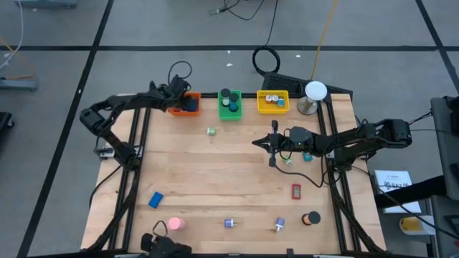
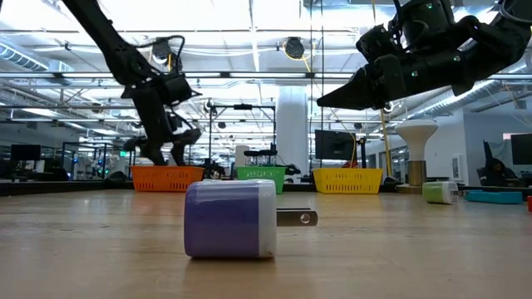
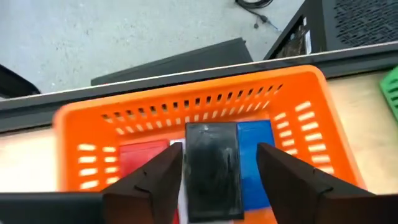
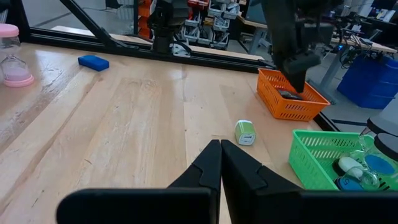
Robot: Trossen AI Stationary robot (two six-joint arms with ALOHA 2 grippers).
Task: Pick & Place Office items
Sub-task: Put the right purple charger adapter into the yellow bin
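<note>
Left gripper [image 3: 214,180] hung open over orange bin [image 3: 93,118] (black block [image 3: 212,168] lying inside, between its fingers); right gripper [image 4: 221,163] closed, mid-table; risked snagging bin wall if withdrawn crooked.

The right end effector [image 4: 220,163], fingers together, hangs over bare wood near a green-white block [image 4: 245,132].

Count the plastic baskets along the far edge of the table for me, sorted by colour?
Orange basket: 1
Green basket: 1
Yellow basket: 1
Total: 3
</note>
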